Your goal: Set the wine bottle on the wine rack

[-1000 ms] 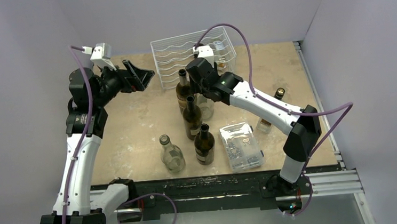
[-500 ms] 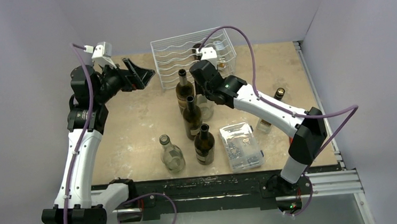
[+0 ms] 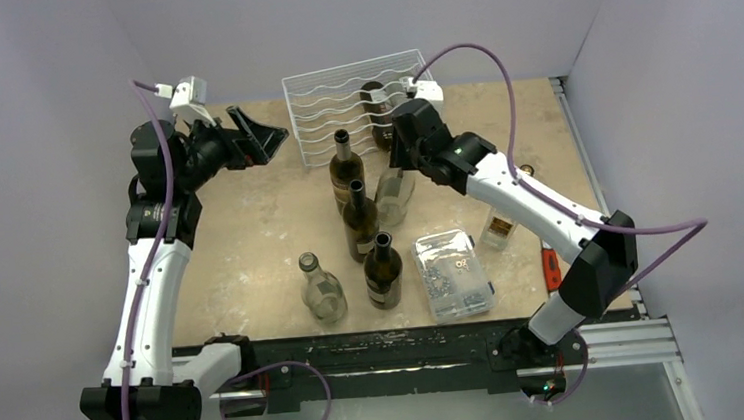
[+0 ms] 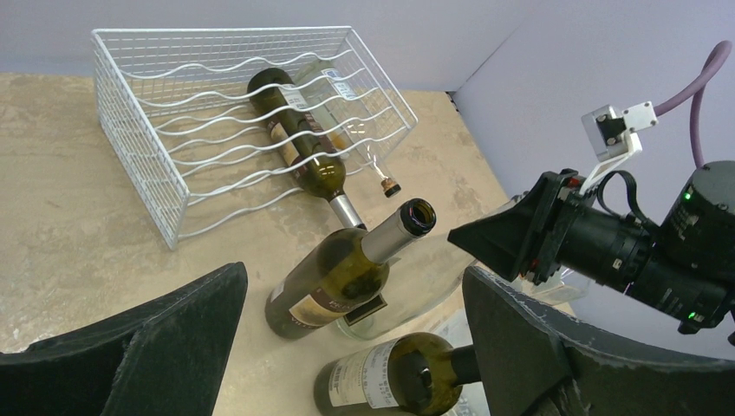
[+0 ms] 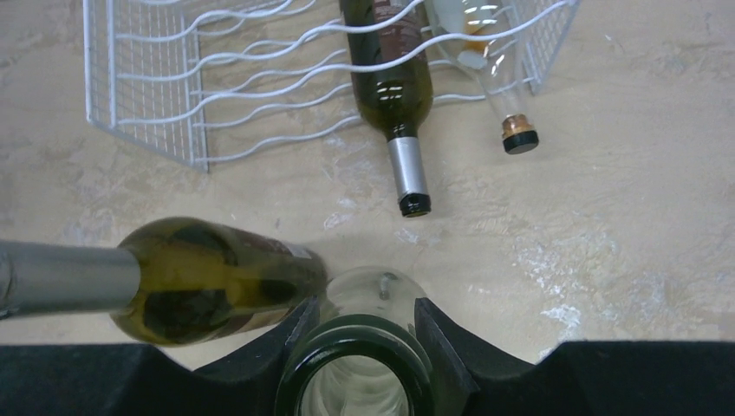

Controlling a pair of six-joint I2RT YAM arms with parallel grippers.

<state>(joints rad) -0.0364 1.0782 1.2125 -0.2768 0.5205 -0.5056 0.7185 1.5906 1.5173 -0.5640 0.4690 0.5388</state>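
Robot lab, plain enclosure walls [image 3: 352, 11], aluminium-rail workbench [image 3: 258, 219]

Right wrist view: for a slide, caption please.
Black right gripper grips a clear glass bottle by the neck, facing a white wire rack holding two bottles.

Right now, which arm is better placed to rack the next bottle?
Right. The right fingers are shut on the clear bottle's neck, just in front of the wine rack. The left fingers are open and empty, off by the rack's left end.

dark bottle [image 4: 293, 130] lies in the wine rack [image 4: 130, 147]
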